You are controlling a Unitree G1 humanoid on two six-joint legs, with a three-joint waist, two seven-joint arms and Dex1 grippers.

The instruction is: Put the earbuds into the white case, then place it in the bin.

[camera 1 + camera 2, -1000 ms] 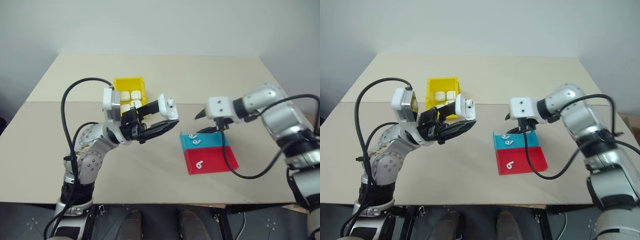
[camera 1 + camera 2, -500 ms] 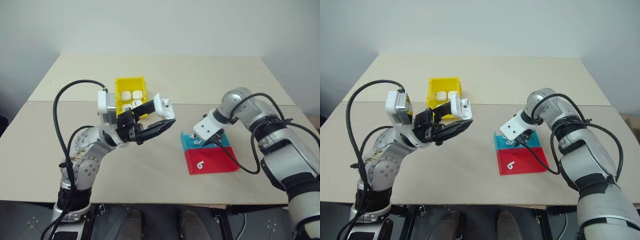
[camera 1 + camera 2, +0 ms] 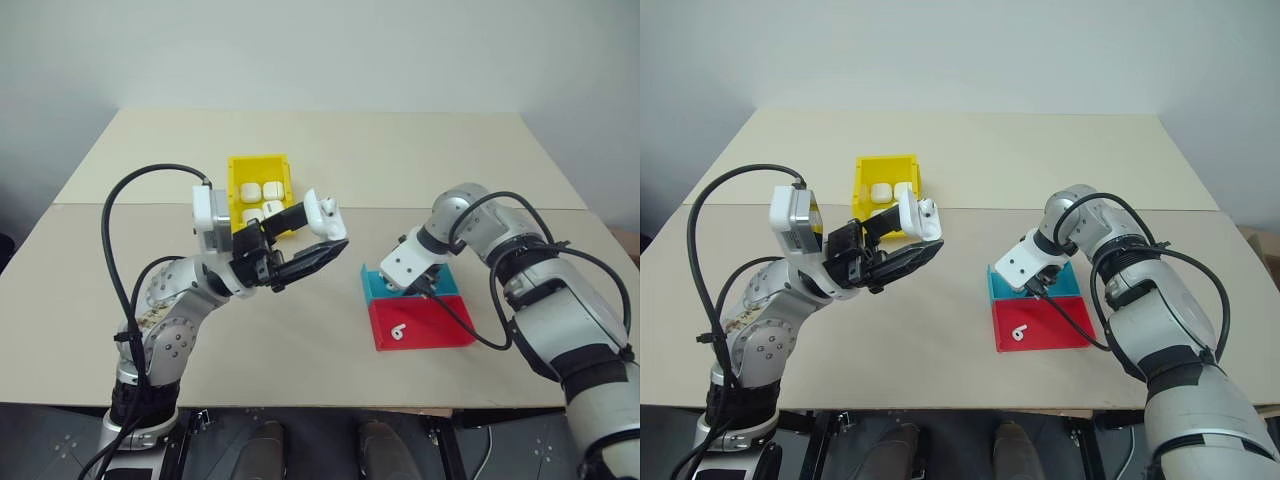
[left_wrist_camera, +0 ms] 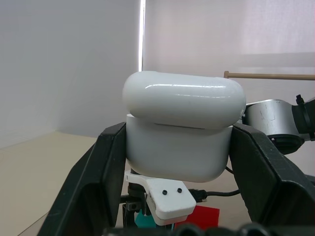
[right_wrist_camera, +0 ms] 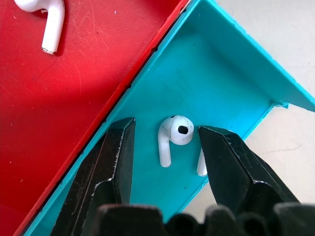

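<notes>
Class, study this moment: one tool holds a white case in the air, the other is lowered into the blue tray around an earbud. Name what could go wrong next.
A second earbud lies half hidden beside the right tool; closing on the targeted earbud may pinch or flick it. The small glossy bud may slip out. The white case in the left tool looks open, but insertion may still fail.

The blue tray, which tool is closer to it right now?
Right. The right tool is down in the blue tray, fingers straddling an earbud; the left tool holds the white case well off to its left.
</notes>
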